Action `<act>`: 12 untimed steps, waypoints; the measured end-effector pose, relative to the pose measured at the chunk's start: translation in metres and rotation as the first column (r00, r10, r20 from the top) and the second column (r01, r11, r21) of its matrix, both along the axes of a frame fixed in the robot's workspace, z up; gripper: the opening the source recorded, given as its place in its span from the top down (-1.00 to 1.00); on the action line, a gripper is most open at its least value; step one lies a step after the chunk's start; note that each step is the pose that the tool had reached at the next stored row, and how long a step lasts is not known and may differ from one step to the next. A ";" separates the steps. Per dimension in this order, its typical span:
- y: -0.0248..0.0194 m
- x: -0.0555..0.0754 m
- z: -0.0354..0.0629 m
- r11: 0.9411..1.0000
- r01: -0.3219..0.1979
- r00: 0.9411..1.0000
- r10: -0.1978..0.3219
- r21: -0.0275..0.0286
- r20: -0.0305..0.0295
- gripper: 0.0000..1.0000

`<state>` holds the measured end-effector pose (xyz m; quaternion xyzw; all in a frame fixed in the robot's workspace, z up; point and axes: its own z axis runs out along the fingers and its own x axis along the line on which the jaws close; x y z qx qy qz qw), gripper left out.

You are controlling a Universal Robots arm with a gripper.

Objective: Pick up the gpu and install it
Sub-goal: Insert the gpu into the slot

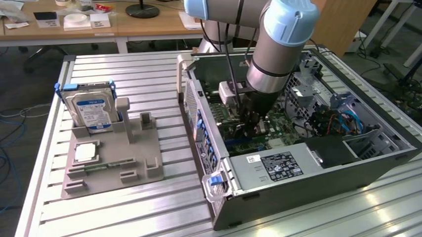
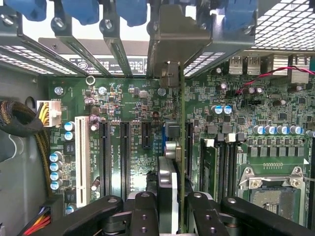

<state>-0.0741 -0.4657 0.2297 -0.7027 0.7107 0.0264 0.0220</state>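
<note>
From the exterior view I see my arm reaching down into the open computer case, which lies on its side on the slatted metal table, with the gripper low over the motherboard. On the wrist view the gripper has its black fingers drawn partway in on either side of the gpu — I have hold of the card edge-on, standing upright between the pads. The card runs straight away from the wrist toward the rear slot brackets, its silvery metal end plate up against that wall of the case. Its lower edge lies along the blue expansion slot on the board, though I cannot tell whether it is seated or just above. Off to the exterior view's left, the grey parts holder carries the hard drive standing upright and a small square chip lying flat — both well apart from the case.
</note>
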 end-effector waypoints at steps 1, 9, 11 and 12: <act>0.0000 0.000 -0.0002 1.000 0.000 1.000 0.000 0.000 0.000 0.44; 0.0000 0.000 -0.0015 1.000 0.000 1.000 0.000 -0.001 0.000 0.44; 0.0000 0.000 -0.0016 1.000 0.000 1.000 0.000 -0.004 0.000 0.44; -0.0001 0.000 -0.0016 1.000 0.000 1.000 0.000 -0.006 0.000 0.44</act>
